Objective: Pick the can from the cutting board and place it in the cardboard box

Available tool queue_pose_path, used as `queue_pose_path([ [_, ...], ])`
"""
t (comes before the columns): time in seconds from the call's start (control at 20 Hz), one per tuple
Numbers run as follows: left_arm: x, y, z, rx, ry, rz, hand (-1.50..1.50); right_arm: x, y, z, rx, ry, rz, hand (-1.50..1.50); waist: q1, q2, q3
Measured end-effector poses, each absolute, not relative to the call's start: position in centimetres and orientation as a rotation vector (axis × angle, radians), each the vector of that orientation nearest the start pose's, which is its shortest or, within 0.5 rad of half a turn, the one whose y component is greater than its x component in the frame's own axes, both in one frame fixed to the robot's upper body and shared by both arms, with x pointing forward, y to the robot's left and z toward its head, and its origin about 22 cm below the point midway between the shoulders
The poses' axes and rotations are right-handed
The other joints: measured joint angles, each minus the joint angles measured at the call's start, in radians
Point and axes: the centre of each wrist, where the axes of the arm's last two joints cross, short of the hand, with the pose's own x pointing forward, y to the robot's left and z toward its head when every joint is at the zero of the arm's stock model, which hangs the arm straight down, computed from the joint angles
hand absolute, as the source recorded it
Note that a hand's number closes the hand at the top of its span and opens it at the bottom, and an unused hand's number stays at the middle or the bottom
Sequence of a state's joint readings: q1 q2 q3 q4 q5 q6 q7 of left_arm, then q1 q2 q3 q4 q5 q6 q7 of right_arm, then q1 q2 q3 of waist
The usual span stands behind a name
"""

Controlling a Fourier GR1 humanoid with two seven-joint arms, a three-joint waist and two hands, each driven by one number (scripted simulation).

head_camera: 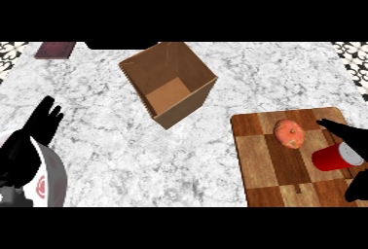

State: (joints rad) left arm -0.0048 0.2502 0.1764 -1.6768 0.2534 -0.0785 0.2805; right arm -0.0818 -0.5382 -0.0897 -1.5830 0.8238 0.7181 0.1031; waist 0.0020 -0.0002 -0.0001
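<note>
Right hand [354, 141] open by red can [332, 157], silver top, tilted

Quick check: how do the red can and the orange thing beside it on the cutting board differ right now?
The can is red with a grey end and lies tilted on its side; the orange object is rounded, pale orange and speckled. The right hand is open by the can, while the orange object sits apart from the hand, untouched. Both are over the cutting board.
</note>
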Motion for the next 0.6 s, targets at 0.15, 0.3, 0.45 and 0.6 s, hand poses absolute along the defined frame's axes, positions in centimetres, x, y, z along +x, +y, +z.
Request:
queue_pose_path([
  [0.15, 24.42, 32.19, 5.18, 0.058, -1.442, 0.052, 0.0, 25.85, -35.44, 8.37, -0.672, -0.821, 1.273, 1.5, -0.002, 0.0, 0.0],
  [0.3, 24.19, 32.22, 5.34, 0.053, -1.439, 0.051, 0.0, 26.04, -35.58, 8.32, -0.68, -0.866, 1.28, 1.5, -0.001, 0.0, 0.0],
  [0.45, 24.41, 32.36, 5.85, 0.053, -1.442, 0.049, 0.0, 26.13, -35.65, 7.75, -0.685, -0.906, 1.299, 1.5, -0.001, 0.0, 0.0],
  [0.6, 24.05, 32.1, 5.12, 0.052, -1.442, 0.052, 0.0, 26.65, -36.06, 7.87, -0.689, -0.938, 1.301, 1.5, 0.0, 0.0, -0.001],
])
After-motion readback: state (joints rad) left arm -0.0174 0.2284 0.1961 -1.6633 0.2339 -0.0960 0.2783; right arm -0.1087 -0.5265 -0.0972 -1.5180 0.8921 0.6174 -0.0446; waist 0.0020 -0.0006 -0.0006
